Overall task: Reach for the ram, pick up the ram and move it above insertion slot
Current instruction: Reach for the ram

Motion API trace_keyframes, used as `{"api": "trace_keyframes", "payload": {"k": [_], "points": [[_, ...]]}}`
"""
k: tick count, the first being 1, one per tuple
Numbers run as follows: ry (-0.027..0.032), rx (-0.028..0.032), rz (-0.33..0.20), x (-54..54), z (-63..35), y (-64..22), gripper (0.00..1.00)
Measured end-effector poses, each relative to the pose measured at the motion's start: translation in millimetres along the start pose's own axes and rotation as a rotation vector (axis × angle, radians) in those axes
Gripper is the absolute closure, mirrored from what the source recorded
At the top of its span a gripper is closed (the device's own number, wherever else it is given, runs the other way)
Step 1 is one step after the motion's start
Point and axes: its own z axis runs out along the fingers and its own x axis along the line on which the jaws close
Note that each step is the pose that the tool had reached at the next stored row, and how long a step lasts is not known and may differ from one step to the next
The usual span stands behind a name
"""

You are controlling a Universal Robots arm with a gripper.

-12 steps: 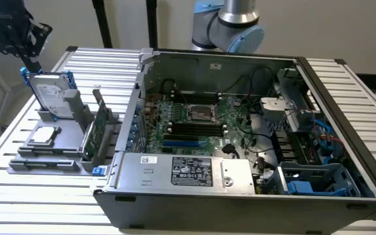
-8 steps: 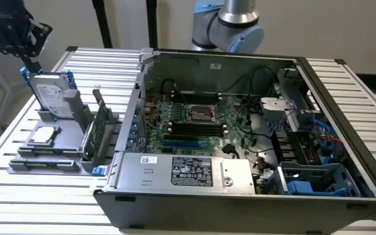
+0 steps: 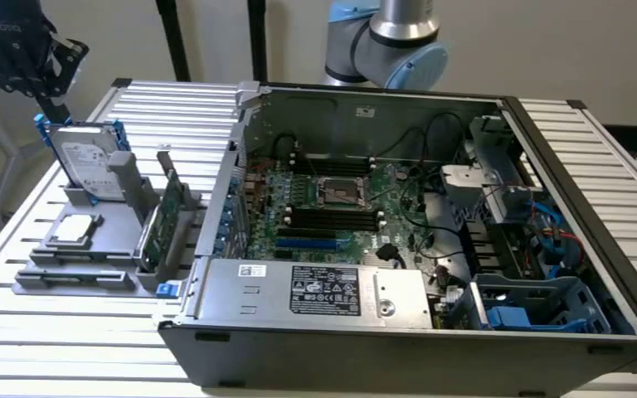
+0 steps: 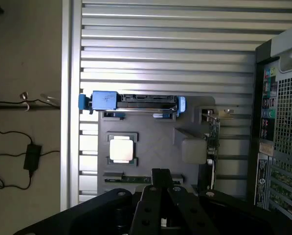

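Jaw state: closed. Black gripper (image 4: 161, 172) points at long thin green ram stick (image 4: 127, 179), which sits in grey plastic fixture (image 4: 150, 139) slot beside square silver processor (image 4: 122, 149), outside open black PC case (image 3: 407, 348).

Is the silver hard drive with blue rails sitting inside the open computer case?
No, the silver hard drive stands upright in the grey holder on the slatted metal table, outside the open computer case.
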Motion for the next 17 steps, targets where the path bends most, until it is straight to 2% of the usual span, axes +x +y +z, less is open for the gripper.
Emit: {"api": "trace_keyframes", "payload": {"k": [3,17], "points": [[0.0004,0.0001,0.0,0.1,-0.3,-2.9,0.89],[0.0,0.0001,0.0,6.9,1.2,-66.5,0.89]]}}
